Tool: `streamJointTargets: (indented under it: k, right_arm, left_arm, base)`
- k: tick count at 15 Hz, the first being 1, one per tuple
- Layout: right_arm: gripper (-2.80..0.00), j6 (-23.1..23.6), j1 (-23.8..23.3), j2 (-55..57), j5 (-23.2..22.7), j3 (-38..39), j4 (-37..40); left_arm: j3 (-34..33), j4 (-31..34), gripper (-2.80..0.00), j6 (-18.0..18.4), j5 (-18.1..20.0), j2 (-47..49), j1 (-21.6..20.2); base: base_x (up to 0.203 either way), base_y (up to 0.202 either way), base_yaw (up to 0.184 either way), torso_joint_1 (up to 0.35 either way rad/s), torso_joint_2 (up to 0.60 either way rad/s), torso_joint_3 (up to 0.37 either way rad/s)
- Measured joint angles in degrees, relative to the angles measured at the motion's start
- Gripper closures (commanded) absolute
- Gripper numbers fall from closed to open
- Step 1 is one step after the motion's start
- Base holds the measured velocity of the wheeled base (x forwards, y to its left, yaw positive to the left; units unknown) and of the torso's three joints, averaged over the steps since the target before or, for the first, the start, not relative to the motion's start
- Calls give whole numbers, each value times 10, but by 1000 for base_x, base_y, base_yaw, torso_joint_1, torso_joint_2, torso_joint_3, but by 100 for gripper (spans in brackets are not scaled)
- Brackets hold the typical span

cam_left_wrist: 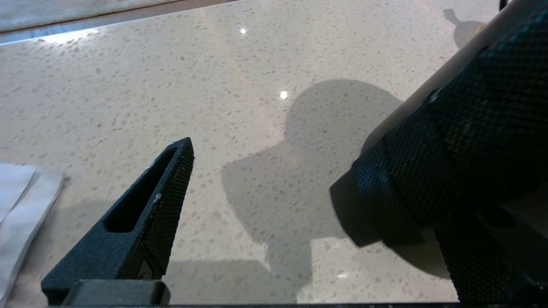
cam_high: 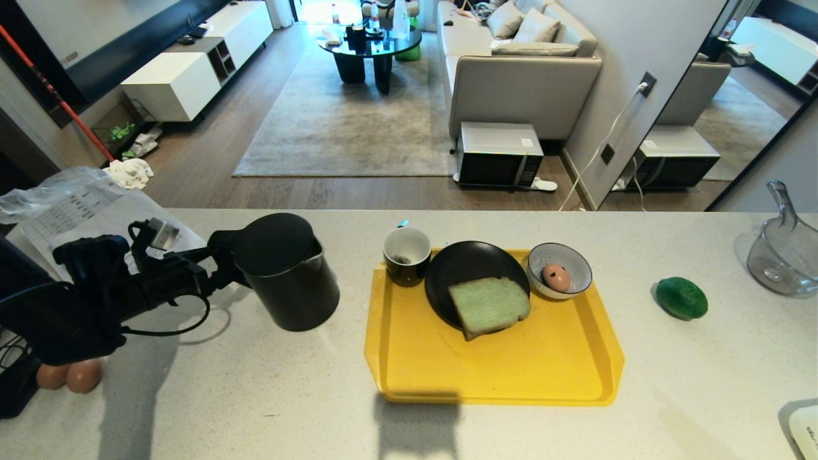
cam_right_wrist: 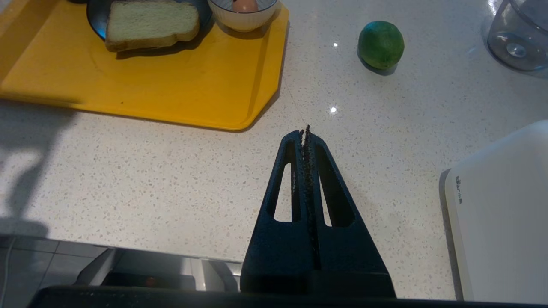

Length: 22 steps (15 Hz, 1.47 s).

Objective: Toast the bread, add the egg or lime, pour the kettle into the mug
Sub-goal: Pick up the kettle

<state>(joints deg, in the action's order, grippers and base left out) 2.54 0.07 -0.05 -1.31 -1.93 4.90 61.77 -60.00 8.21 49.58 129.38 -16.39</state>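
Bread plated, egg bowled; left hand, spread wide, sat at the kettle handle — pouring remained. Right hand was clamped shut.

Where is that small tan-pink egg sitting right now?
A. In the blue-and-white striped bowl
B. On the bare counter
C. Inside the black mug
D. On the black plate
A: the small tan-pink egg lies inside the blue-and-white striped bowl, which stands on the yellow plastic tray.

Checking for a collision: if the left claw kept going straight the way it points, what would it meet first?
The kettle: the open left claw points at its handle side, apparently at the handle already, though depth is unclear.
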Motion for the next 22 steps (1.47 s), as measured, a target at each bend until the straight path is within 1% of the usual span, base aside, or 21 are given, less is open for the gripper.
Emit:
streamJointTargets:
  k: [2,5,7,9,12,17,22]
  right_arm:
    - [0,0,0,0,0,0,0]
    - [0,0,0,0,0,0,0]
    - [0,0,0,0,0,0,0]
    - [0,0,0,0,0,0,0]
    - [0,0,0,0,0,0,0]
    - [0,0,0,0,0,0,0]
    - [0,0,0,0,0,0,0]
  left_arm:
    - [2,4,-280,4,-4,0,7]
    - [8,27,-280,37,-11,2,14]
    - [18,50,-280,47,-13,1,14]
    - [29,72,-280,49,-21,1,15]
    - [47,93,-280,50,-22,2,15]
    - [96,131,-280,51,-25,7,17]
    - [105,130,-280,57,-25,13,29]
  base:
    - [0,0,0,0,0,0]
    - [0,0,0,0,0,0]
    - [0,0,0,0,0,0]
    - [0,0,0,0,0,0]
    - [0,0,0,0,0,0]
    - [0,0,0,0,0,0]
    - [0,0,0,0,0,0]
